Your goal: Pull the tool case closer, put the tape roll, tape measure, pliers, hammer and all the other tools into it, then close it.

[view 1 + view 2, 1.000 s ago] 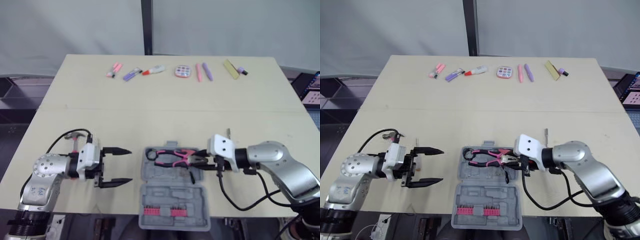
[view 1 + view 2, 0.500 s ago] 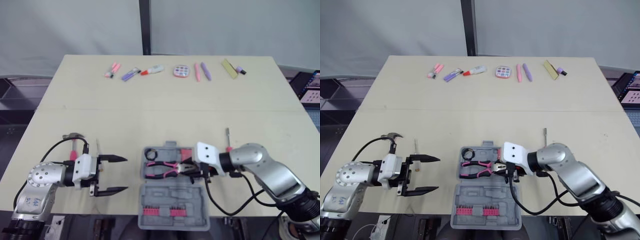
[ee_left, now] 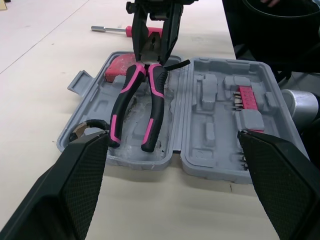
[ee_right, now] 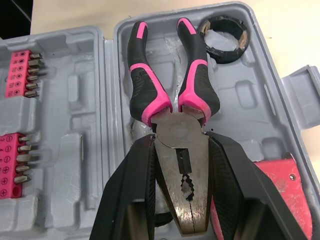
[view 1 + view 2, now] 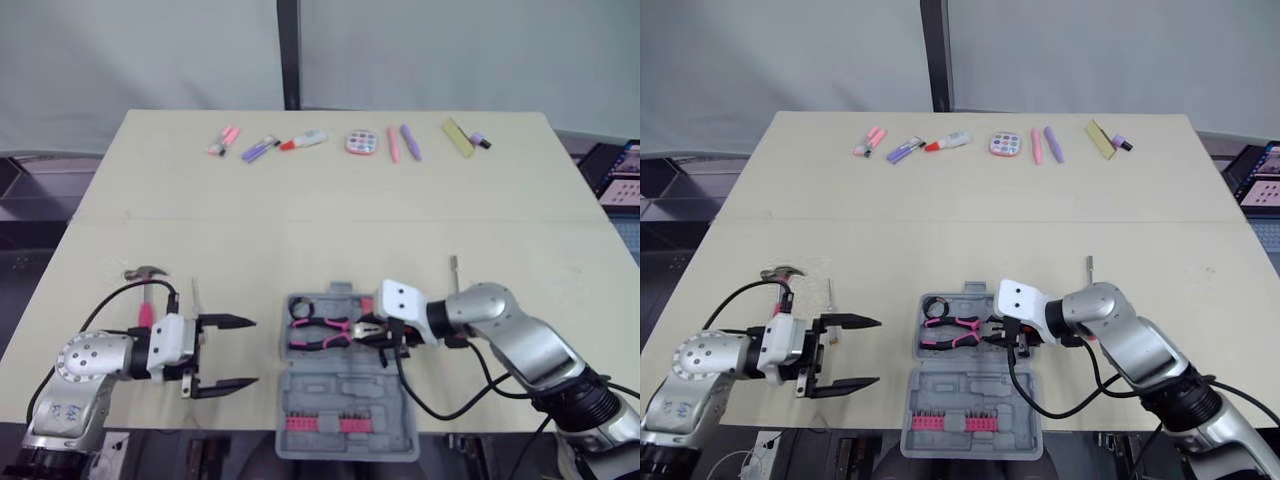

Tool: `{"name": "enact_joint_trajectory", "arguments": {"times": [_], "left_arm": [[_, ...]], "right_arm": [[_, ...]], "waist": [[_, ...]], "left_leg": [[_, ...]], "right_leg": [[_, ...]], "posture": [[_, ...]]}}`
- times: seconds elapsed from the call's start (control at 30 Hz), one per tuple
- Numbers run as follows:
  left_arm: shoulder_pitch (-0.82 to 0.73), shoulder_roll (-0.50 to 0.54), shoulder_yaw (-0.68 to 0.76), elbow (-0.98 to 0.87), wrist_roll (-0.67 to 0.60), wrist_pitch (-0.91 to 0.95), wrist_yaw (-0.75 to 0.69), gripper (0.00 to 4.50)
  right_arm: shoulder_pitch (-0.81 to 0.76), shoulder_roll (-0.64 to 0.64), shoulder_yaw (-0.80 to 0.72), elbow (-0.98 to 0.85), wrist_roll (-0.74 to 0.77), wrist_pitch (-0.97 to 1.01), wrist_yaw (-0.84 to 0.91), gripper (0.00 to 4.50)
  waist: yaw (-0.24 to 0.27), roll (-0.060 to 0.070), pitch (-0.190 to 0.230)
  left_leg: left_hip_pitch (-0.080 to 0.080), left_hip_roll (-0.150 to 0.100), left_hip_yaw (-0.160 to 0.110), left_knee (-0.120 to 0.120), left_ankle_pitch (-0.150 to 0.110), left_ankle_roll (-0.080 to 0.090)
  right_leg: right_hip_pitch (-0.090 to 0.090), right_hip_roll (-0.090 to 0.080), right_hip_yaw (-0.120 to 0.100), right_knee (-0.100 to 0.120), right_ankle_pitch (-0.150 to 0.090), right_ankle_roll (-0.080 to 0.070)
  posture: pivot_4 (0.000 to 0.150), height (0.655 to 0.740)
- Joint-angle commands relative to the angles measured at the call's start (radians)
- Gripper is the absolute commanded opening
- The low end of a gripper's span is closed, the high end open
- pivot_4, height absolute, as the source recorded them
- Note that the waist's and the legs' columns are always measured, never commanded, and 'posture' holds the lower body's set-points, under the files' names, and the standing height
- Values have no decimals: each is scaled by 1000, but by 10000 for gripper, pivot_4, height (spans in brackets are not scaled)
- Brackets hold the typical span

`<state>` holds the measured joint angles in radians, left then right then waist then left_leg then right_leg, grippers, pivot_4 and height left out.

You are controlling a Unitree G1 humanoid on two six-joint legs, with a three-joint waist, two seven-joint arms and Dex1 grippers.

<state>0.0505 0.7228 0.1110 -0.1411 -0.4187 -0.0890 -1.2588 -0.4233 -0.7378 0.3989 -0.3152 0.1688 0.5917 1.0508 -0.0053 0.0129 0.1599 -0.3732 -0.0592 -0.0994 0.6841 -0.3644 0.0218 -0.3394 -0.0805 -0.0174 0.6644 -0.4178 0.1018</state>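
Right hand (image 5: pixel 383 337) grips the pliers (image 5: pixel 325 331) inside the open case (image 5: pixel 345 395); left hand (image 5: pixel 235 352) gapes over bare desk (image 5: pixel 330 230) near its left edge.

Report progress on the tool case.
Done: the open grey plastic tool case sits close, holding the black tape roll and a red block, perhaps the tape measure. In hand: the right gripper holds the pink-handled pliers inside it. Left: the hammer, a thin screwdriver, a second driver, then closing.

pliers (image 5: pixel 325 332), tape roll (image 5: pixel 300 311) in tool case (image 5: pixel 345 398) far half | hammer (image 5: pixel 148 272) left of it | screwdriver right
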Motion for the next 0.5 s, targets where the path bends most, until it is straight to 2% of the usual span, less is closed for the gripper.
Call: {"name": "enact_joint_trajectory", "arguments": {"times": [0.03, 0.5], "left_arm": [[14, 5, 9, -7, 0, -25, 3, 43872], [18, 4, 5, 34, 8, -59, 5, 43872]], "right_arm": [[-9, 8, 0, -24, 0, -14, 11, 9830], [-9, 36, 18, -14, -13, -20, 4, 9830]], "waist": [[0, 0, 0], [-1, 0, 0]], "left_leg": [[0, 0, 0, 0, 0, 0], [0, 0, 0, 0, 0, 0]], "right_leg": [[0, 0, 0, 0, 0, 0], [0, 0, 0, 0, 0, 0]], "posture": [[1500, 7134], [1500, 7134]]}}
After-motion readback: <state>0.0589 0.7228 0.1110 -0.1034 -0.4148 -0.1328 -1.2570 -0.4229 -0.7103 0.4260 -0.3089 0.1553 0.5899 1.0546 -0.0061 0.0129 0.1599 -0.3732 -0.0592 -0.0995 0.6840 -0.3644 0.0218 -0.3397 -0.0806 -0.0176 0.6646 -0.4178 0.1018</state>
